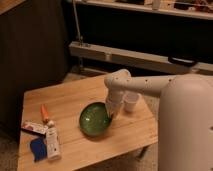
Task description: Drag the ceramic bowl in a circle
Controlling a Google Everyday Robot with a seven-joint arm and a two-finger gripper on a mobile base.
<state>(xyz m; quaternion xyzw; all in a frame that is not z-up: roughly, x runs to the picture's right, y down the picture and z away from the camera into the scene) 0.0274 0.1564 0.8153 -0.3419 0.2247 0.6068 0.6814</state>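
Low wooden table (75,97): small orange stick (45,113), white tube (51,144) and blue scrap (37,149) lie at its 8 o'clock corner. Glossy green ceramic bowl (92,121) is near centre. Gripper (109,112) is at the bowl's 2 o'clock rim; grip state cannot be told. Small white cup (130,102) stands just beyond, also at 2 o'clock.

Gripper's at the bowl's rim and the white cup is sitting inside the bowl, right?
Not quite. The gripper is at the rim of the bowl, but the cup stands on the table beside the bowl, not inside it, as the camera view shows.
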